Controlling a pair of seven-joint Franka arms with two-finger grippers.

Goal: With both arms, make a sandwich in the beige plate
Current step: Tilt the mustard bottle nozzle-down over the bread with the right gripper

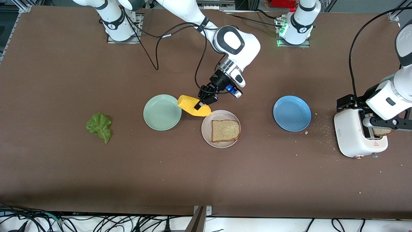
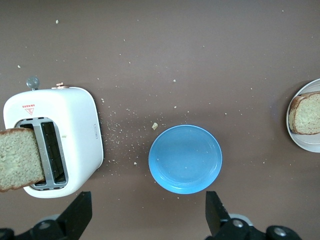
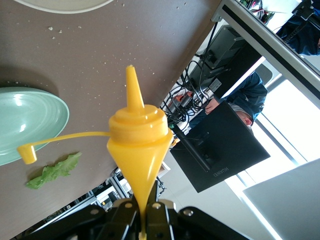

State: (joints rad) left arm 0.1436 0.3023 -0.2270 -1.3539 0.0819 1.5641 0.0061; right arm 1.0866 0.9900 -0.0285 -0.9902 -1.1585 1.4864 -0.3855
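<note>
At frame centre, the right gripper (image 1: 206, 96) is clamped on a yellow bottle (image 1: 193, 106), tipped nearly flat, nozzle aimed toward the beige plate (image 1: 206, 130) just below. One bread slice (image 1: 226, 130) lies flat in that plate. The lettuce (image 1: 99, 126) sits at lower left, with bare table around it. The left gripper (image 1: 381, 124), fingers apart, hovers over the toaster (image 1: 354, 135) at the frame's right edge.

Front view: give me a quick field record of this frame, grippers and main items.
right gripper: shut on yellow squeeze bottle, tilted over the rim of the round beige plate
beige plate: holds one brown bread slice
left gripper: open, over the white toaster
toaster: second bread slice sticking out of its slot
green lettuce leaf: on table, toward the right arm's end
</note>
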